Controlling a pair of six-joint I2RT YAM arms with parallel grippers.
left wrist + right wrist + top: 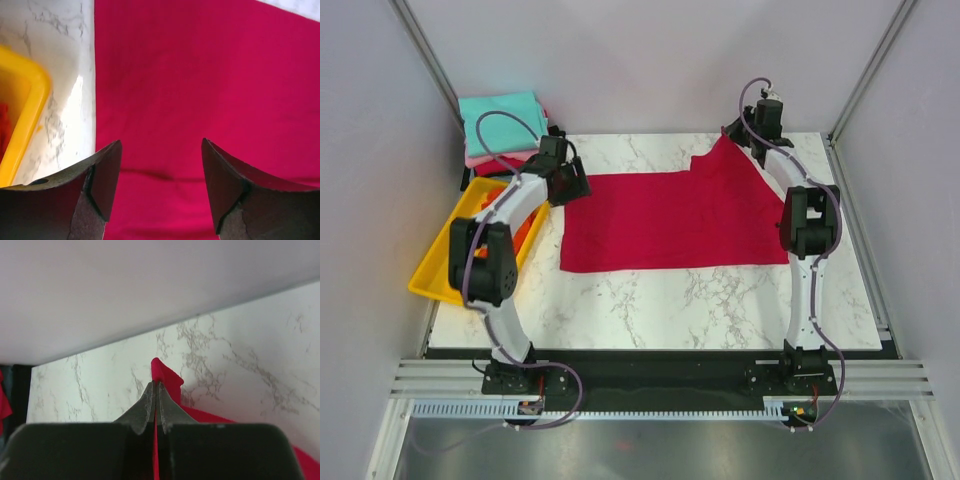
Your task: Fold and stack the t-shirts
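Crimson t-shirt (670, 220) corner pinched in right hand (156, 386); left hand (161, 142) spread over its edge.

Left arm (515, 205), right arm (803, 300): white curved links, black boxy joint housings, black bases (520, 378). Thin light purple cables (742, 105) loop along both. Left gripper (161, 141) fingers (105, 175) are matte black, grainy wedges. Right gripper (156, 387) fingertips look grey and scuffed.
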